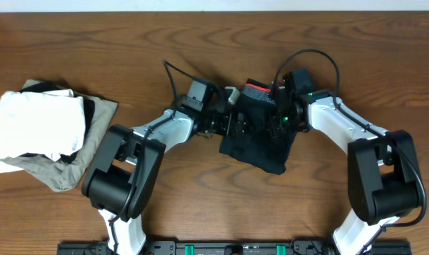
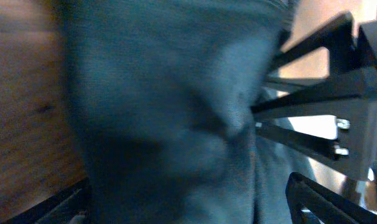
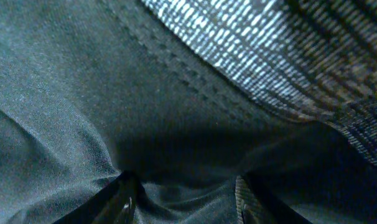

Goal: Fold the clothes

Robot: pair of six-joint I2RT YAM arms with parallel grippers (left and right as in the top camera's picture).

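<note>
The clothes [image 1: 257,142], black leggings, lie bunched in a folded bundle at the table's middle, with coral-red trim [image 1: 255,91] at the far edge. My left gripper [image 1: 229,122] is at the bundle's left side. In the left wrist view its jaws [image 2: 191,208] stand wide open, and dark cloth [image 2: 176,93] fills the space between them. My right gripper [image 1: 278,120] presses down on the bundle's right part. In the right wrist view it [image 3: 185,202] is partly open around a wrinkled fold of the leggings [image 3: 83,93], below the grey waistband [image 3: 269,50].
At the left of the table a white folded garment [image 1: 37,124] lies on top of an olive-grey one [image 1: 87,159]. Both arm bases stand at the near edge. Bare wood surrounds the bundle.
</note>
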